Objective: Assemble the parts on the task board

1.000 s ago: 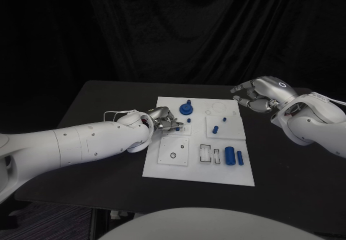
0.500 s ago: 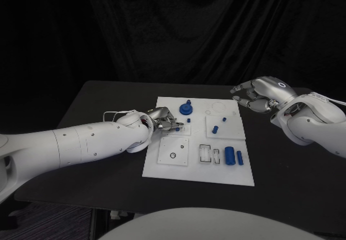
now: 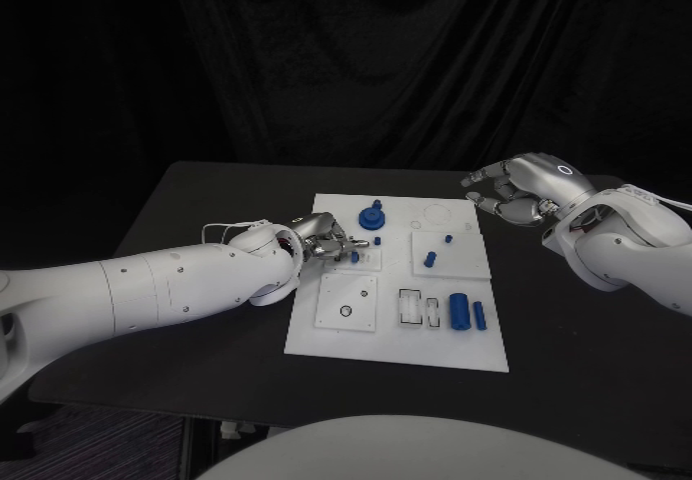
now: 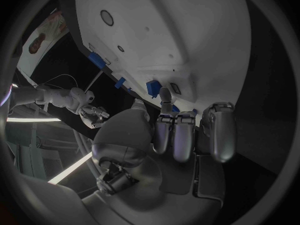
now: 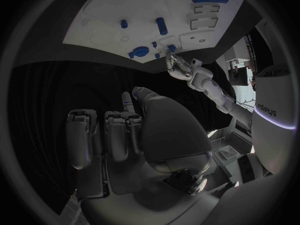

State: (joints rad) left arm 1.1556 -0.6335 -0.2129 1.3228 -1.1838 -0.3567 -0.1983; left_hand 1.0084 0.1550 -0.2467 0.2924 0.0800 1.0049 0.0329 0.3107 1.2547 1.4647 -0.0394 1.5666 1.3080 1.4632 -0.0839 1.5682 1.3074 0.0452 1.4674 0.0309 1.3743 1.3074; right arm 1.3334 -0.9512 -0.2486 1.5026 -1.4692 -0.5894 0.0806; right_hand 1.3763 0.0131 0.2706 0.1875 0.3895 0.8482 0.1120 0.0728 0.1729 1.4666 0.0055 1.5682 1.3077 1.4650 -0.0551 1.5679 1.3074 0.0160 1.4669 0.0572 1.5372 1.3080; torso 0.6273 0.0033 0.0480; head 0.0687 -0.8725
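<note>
Black drapery is hanging behind a dark worktop [image 3: 216, 200] where the white task board [image 3: 378, 345] is lying at the centre. Blue parts are spread over it: a knobbed part [image 3: 372, 215] toward twelve o'clock, a short peg [image 3: 430, 259] near the middle, and a thick cylinder [image 3: 459, 310] with a thinner bar [image 3: 479, 316] beside it toward four o'clock. From nine o'clock the left hand [image 3: 326, 241] is reaching over the board's left edge, fingers bunched at a small blue part [image 4: 153, 88] there; whether it is actually grasping that part or only touching it cannot be told. At two o'clock the right hand [image 3: 516, 187] is hovering off the board's corner, clenched on nothing visible. Judging by this, the step in hand is seating or picking a small piece at the board's left side. The next move is likely calling for lifting the hand carefully away from the small piece, so the board is not shifting
</note>
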